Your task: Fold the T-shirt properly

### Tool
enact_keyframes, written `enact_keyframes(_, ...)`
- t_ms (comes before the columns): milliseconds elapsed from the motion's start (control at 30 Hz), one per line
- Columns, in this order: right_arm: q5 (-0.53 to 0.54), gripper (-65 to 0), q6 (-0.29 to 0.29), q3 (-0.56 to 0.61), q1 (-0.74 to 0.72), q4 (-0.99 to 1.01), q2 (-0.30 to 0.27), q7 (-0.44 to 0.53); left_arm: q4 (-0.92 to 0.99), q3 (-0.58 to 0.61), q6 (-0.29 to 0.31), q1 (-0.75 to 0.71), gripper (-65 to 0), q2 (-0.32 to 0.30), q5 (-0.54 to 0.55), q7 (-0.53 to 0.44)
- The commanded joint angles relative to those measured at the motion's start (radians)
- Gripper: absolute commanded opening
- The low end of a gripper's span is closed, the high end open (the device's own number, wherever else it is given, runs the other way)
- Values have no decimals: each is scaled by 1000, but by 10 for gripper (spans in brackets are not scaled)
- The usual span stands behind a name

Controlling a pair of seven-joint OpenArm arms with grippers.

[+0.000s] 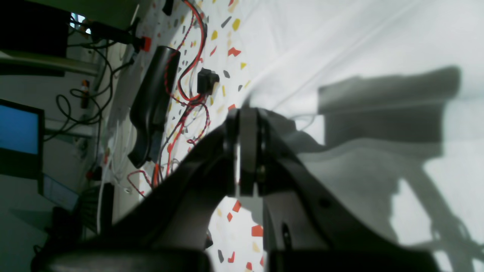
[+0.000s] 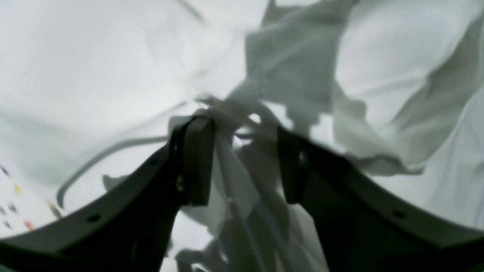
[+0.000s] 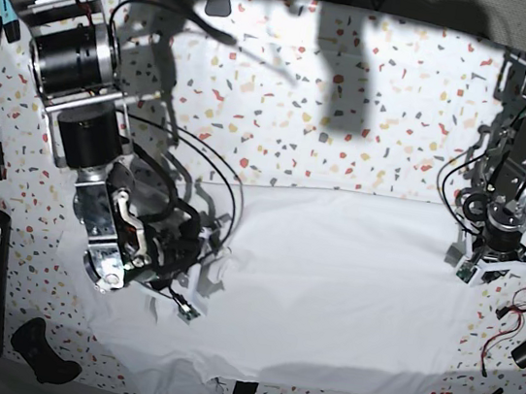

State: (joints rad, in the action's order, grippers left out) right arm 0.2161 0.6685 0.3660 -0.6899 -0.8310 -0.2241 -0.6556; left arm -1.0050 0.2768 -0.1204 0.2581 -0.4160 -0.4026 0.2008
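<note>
You are in the gathering stage of the fold: the shirt [image 3: 329, 285] lies spread flat across the middle of the surface [image 3: 285, 112], its far hem running straight from side to side, its near edge hanging close to the surface's front edge, where a bunched sleeve or corner droops at the front left as the base view shows it.

Your left claw [image 1: 242, 151] sits at the shirt's edge by the surface's side where the red wires [image 1: 185, 75] lie. Its jaws are pressed together, and in the left wrist view a sliver of cloth seems to sit between them, though the fingers hide the contact, so I cannot say for certain that it has a hold.

Your right claw [image 2: 242, 162] is over the opposite side of the shirt, well in from the edge. Its jaws stand partly apart with a rumpled fold of white cloth rising between them; the cloth touches the inner face of one finger [image 2: 196, 158], but the other finger stands off it, so this looks like a claw placed around the cloth and not yet pinching it.

The next move, as I judge it, calls for you to bring the right jaws together on that bunch, check that both sides hold only the layer you want, then open the left jaws where they are. Watch for uneven tension: thin cloth like this will slip or drag into wrinkles.
</note>
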Motion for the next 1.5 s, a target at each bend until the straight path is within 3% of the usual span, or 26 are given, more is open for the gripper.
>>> enact_keyframes(0,15,-377,-7,-6,-51,-17,6,24,-14,-8,-18,25,-650,-16,-8,-15)
enact_keyframes(167,15,-377,-8,-6,-85,-17,14,20,-14,-8,-18,25,-650,-16,-8,-15)
enact_keyframes(333,0,-377,-73,-7,-82,-16,16,191,-14,-8,-18,25,-650,-16,-8,-15)
enact_keyframes(633,-8,-377,-83,-7,-82,11,39,100,-14,-8,-18,25,-650,-16,-8,-15)
enact_keyframes(767,-82,-377,-136,-7,-83,47,39,114,-14,-8,-18,25,-650,-16,-8,-16)
enact_keyframes(967,-196,-377,-243,-7,-89,210,47,346,-14,-8,-18,25,-650,-16,-8,-16)
enact_keyframes(1200,-183,-377,-251,-7,-90,224,51,723,-14,-8,-18,25,-650,-17,-8,-12)
enact_keyframes(1333,-183,-377,-250,-7,-91,224,52,702,-14,-8,-18,31,-650,-17,-8,-16)
enact_keyframes(1467,-183,-377,-250,-7,-94,222,52,565,-14,-8,-18,52,-650,-17,-13,-19)
